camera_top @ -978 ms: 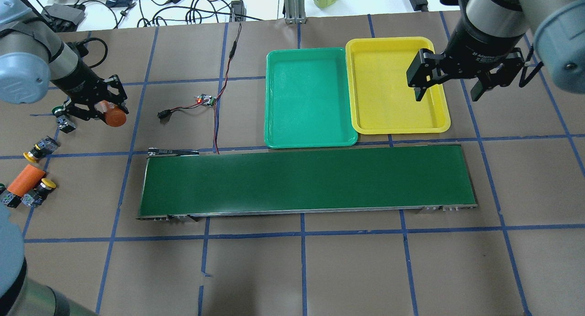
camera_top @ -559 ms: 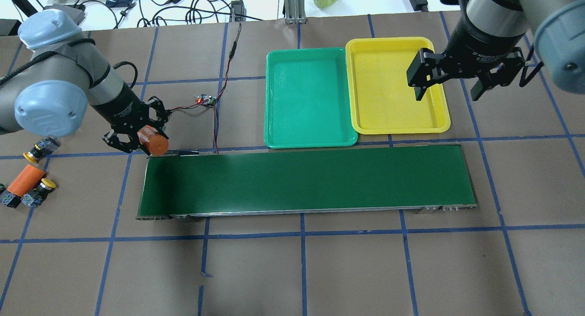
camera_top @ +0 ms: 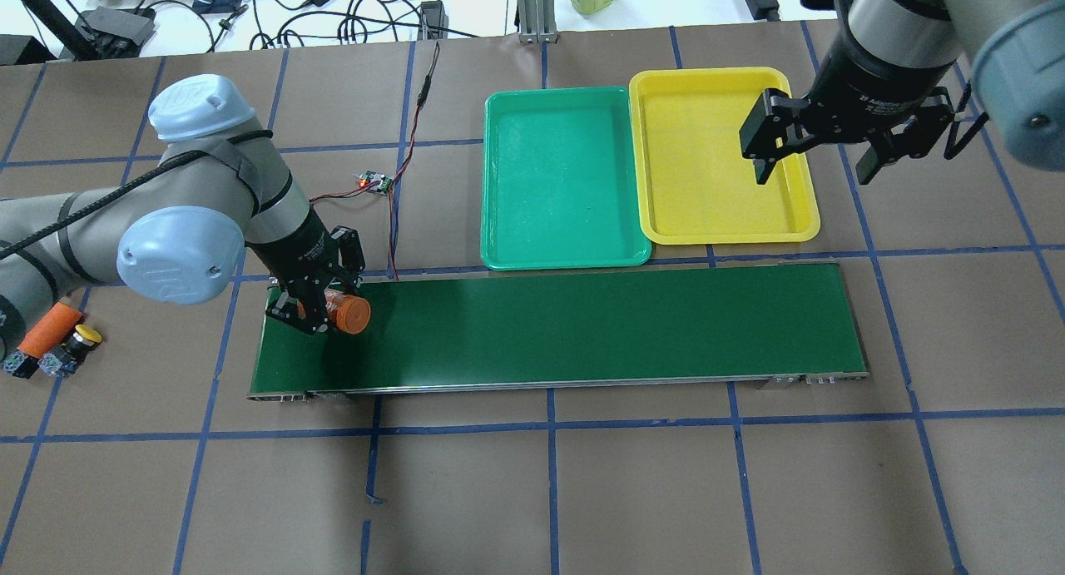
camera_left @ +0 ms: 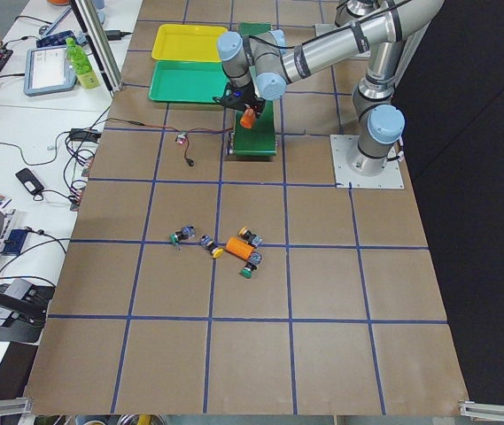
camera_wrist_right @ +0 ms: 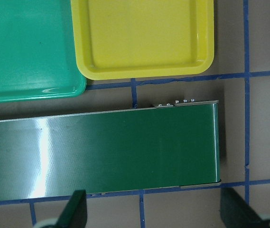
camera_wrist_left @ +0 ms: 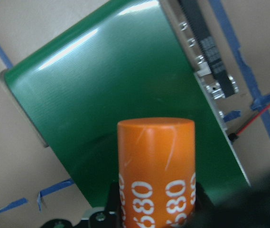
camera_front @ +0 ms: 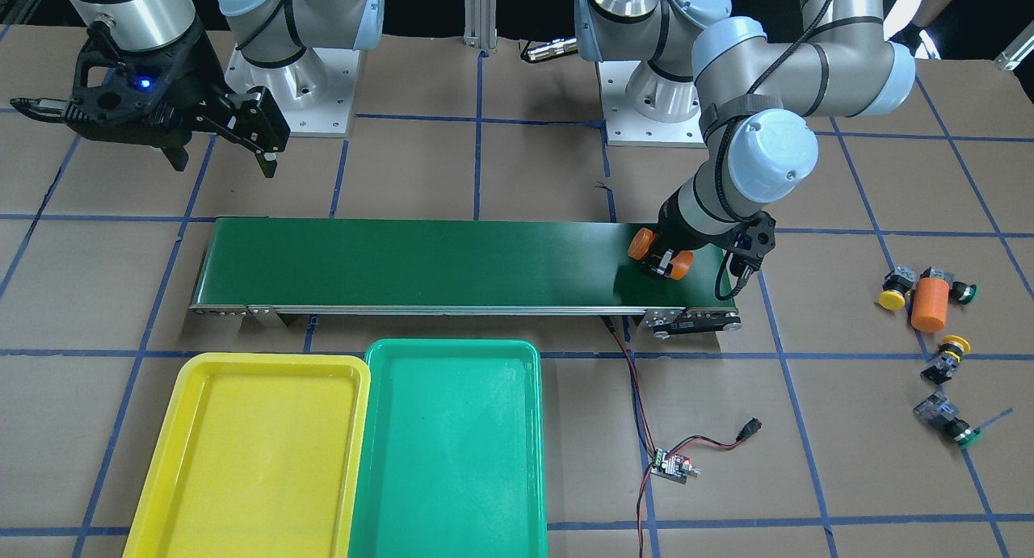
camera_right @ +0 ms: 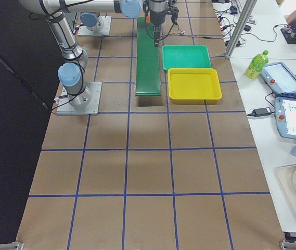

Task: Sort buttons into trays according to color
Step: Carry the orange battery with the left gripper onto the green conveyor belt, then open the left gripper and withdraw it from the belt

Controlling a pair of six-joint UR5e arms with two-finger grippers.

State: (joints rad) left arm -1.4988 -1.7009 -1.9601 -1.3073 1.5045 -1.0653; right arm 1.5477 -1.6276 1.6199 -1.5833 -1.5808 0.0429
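Overhead exterior: left gripper (camera_top: 320, 309) clamps an orange cylinder (camera_top: 349, 314)

It hangs over the belt's (camera_top: 582, 325) end. The right gripper (camera_top: 814, 174) is open above the belt's right end; the yellow tray (camera_top: 699, 159) touches the teal tray (camera_top: 557, 175). Four buttons (camera_front: 891, 298), black-grey bodies, two yellow caps and two green, lie on the table (camera_front: 485, 170), well apart from both trays.

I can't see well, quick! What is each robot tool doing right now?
Left tool: closed, holding the orange cylinder.
Right tool: open, holding nothing.
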